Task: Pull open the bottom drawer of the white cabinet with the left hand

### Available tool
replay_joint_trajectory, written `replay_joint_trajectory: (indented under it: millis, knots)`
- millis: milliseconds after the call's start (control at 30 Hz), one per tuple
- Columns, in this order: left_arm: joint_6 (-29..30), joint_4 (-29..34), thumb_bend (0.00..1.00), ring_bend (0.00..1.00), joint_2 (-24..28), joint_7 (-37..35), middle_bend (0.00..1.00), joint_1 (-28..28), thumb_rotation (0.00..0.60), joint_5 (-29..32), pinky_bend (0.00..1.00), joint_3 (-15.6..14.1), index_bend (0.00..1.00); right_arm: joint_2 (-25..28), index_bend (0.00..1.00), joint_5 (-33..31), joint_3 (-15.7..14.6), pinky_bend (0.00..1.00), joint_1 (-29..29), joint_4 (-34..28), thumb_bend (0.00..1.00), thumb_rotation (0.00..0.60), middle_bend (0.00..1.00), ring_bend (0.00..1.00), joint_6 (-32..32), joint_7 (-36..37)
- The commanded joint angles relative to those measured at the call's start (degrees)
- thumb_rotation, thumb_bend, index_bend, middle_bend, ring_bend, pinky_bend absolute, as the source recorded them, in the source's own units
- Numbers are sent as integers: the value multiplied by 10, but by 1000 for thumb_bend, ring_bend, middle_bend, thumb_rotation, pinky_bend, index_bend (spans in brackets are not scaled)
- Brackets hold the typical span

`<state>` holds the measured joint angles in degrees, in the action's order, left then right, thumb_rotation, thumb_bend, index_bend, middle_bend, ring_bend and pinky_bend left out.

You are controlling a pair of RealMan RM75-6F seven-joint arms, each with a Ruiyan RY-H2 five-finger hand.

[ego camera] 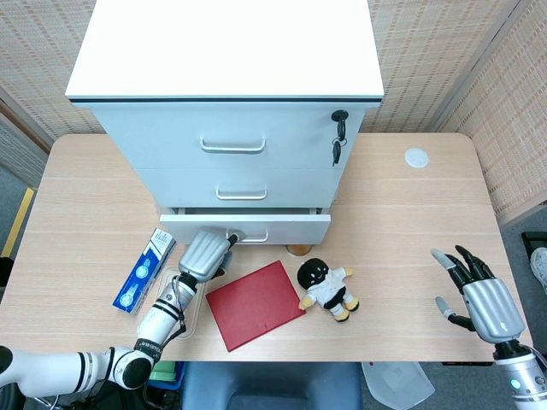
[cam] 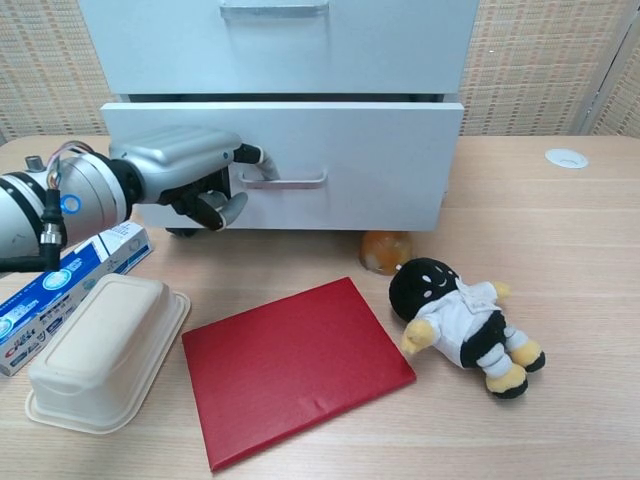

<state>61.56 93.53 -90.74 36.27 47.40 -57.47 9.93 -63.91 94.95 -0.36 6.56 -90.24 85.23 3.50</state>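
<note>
The left hand [cam: 190, 175] had its fingers hooked on the left end of the bottom drawer's handle [cam: 285, 182], which ran crosswise, the drawer [cam: 350, 165] standing partly out with its pull path toward the robot.

The left end of the silver bar handle [cam: 285, 181] on the white bottom drawer [cam: 350, 160] shows in the chest view, with a fingertip of the silver left hand [cam: 190, 170] hooked behind it. The drawer's inside is visible only as a thin strip in the head view. The small amber-brown rounded object [cam: 385, 250] is partly tucked under the drawer front and partly behind the black-headed plush doll [cam: 455, 320]; what it is cannot be told. The beige lidded food container [ego camera: 190, 295] is mostly hidden by the left arm in the head view. The blue and white carton [cam: 60, 285] is cut by the chest view's left edge, its print unreadable.
</note>
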Motion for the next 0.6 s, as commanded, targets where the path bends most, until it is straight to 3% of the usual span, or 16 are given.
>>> replay_joint_trajectory:
  millis: [33, 600]
  knots:
    - [5, 5, 608, 1000, 1, 1, 964, -2, 600, -3, 1000, -3, 262, 0, 111, 0, 0, 158, 1, -1, 307, 600, 194, 118, -1, -1]
    - [22, 34, 608, 1000, 9, 9, 969, -14, 600, -16, 1000, -20, 271, 2, 111, -2, 1, 158, 2, -6, 307, 600, 194, 118, -3, -7]
